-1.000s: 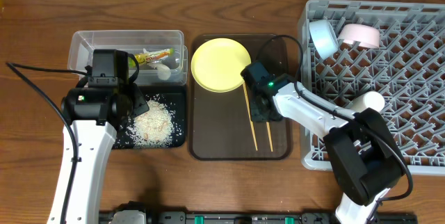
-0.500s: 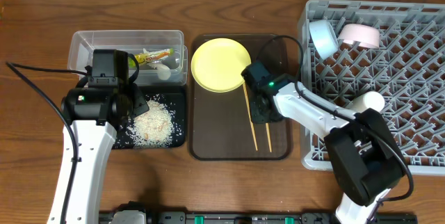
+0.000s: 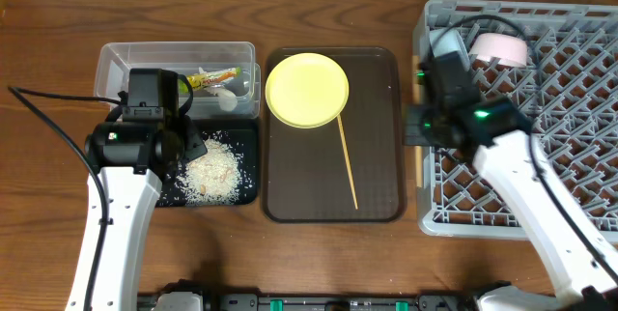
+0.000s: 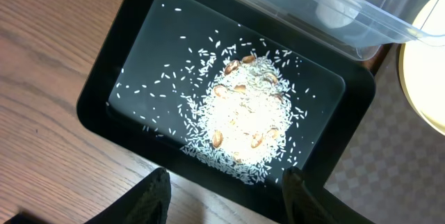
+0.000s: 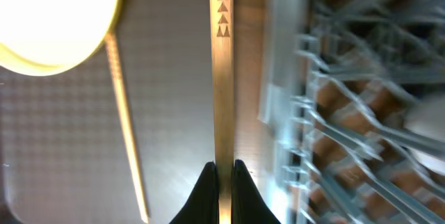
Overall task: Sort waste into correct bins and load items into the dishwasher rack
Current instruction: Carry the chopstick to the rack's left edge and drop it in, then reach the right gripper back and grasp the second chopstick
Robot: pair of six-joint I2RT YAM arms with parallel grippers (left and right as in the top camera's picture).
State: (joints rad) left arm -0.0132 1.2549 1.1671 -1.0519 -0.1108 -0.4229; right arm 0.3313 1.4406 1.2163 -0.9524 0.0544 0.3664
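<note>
Wooden chopstick (image 5: 221, 78) is gripped near its middle by my right gripper (image 5: 222, 172), jaws closed on it, at the edge of the dishwasher rack (image 3: 541, 118); the second chopstick (image 3: 348, 166) lies on the brown tray (image 3: 377, 89). It is light, stiff and smooth, so I think it can pivot, and a hold near the middle seems safer. My left gripper (image 4: 224, 182) hangs with jaws open and empty over the rice (image 4: 243, 126).

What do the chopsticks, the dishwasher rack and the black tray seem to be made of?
The chopstick in the right gripper looks like wood or bamboo: pale tan and smooth, with small triangle marks near one end. The dishwasher rack looks like matte grey moulded plastic, with a thin lattice of pegs. The black tray is probably plastic, slightly glossy, with rounded moulded corners.
</note>
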